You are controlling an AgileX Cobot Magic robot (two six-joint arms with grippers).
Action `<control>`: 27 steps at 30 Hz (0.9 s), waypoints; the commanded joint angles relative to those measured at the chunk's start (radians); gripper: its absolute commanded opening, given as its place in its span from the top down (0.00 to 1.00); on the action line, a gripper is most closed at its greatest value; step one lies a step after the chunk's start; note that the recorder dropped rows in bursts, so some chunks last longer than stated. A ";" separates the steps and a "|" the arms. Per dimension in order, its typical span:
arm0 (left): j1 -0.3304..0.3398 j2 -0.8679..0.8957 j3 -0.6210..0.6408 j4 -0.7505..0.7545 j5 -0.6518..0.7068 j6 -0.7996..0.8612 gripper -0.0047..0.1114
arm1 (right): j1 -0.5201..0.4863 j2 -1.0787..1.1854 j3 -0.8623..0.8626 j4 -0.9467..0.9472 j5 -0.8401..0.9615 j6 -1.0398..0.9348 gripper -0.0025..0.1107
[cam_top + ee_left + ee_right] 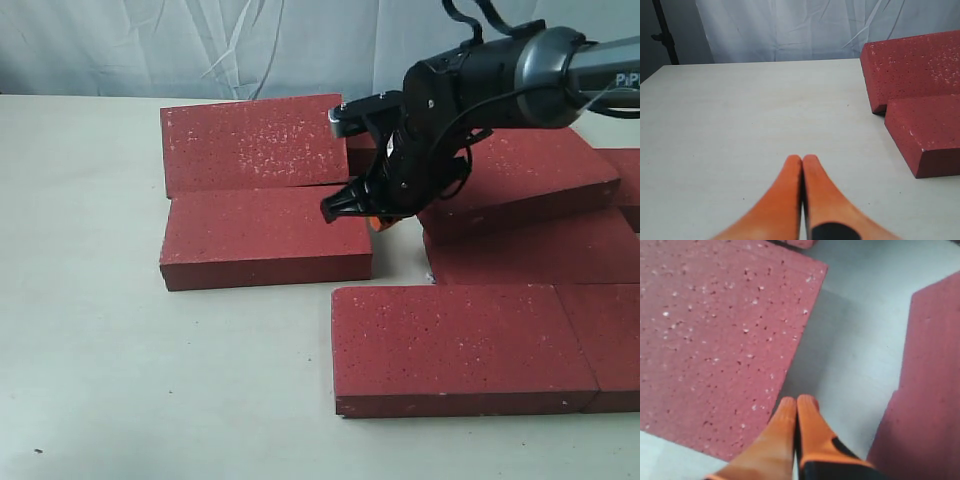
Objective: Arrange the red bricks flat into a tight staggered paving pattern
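On my exterior feed I see a pale cream table [120,380], matte and smooth, with one tiny dark speck [38,451] low on the left of that view. Behind the table hangs a wrinkled white cloth backdrop [200,45]. My left wrist feed also shows a thin black stand [662,30], upright beside the cloth, past the table's far edge.

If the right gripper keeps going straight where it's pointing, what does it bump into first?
Probably the table, in the pale gap just beside the red brick. The shut right gripper points along that brick's edge, so it might clip it instead; depth is unclear.
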State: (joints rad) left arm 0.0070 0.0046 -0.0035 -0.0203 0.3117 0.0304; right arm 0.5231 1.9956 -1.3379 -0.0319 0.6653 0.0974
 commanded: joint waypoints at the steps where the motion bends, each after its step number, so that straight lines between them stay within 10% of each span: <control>1: 0.000 -0.005 0.004 -0.002 -0.005 -0.004 0.96 | -0.005 0.039 -0.006 -0.021 -0.006 0.012 0.98; 27: 0.000 -0.005 0.004 -0.002 -0.005 -0.004 0.96 | 0.222 0.072 -0.006 0.074 -0.157 -0.018 0.98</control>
State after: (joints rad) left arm 0.0070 0.0046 -0.0035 -0.0203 0.3117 0.0304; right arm 0.7348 2.0689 -1.3413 0.0366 0.5265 0.0832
